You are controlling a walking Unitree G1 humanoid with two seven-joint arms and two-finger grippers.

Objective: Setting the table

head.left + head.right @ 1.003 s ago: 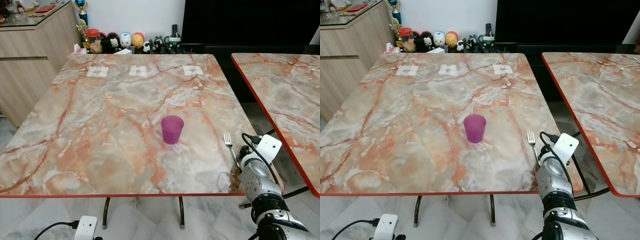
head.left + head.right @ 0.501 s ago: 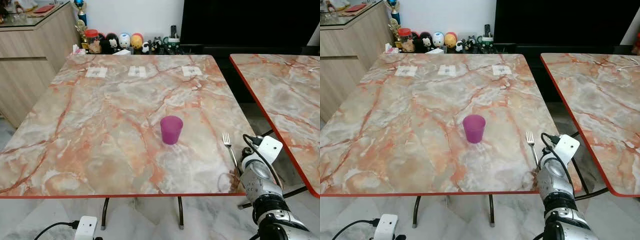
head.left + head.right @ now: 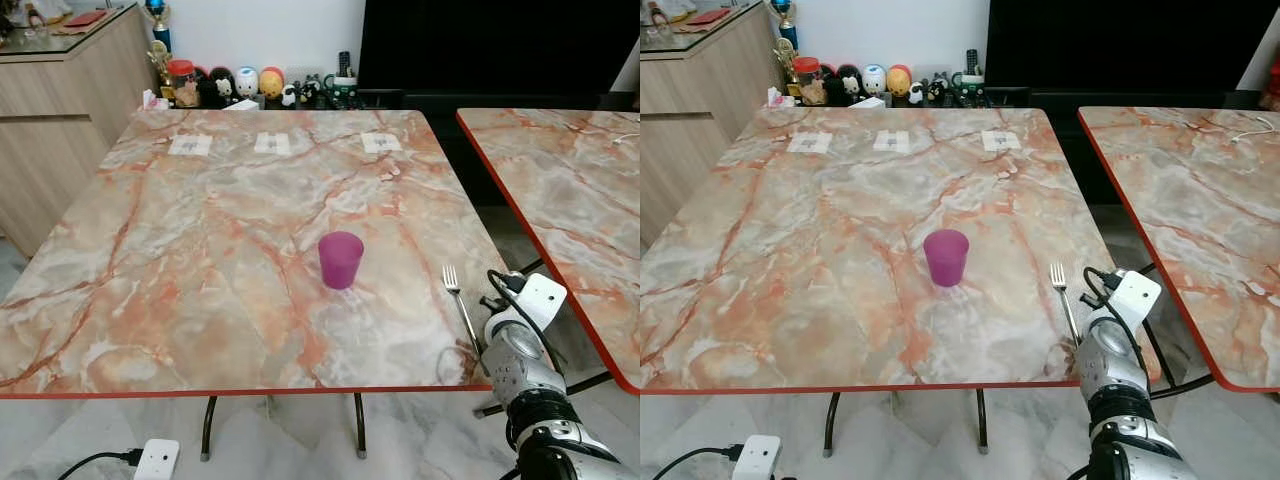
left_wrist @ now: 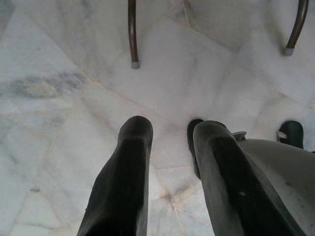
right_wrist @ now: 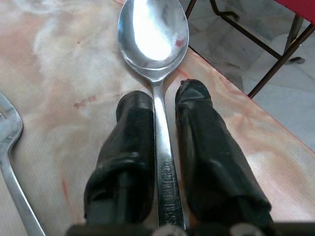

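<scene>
Right wrist view: right gripper (image 5: 162, 91) fingers (image 5: 128, 142) sit open around the spoon (image 5: 153, 34) handle, bowl lying on the table (image 3: 200, 260) near its right edge. Fork (image 3: 460, 305) lies just beside; cup (image 3: 340, 259) stands further in. Risk: a skewed grasp could slide the spoon off the edge or against the fork. Left gripper (image 4: 170, 132) hangs idle, fingers parted.

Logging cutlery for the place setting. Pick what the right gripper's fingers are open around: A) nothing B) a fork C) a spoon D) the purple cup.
C: in the right wrist view, the right gripper stands open around the handle of the spoon, bowl over the table.
</scene>
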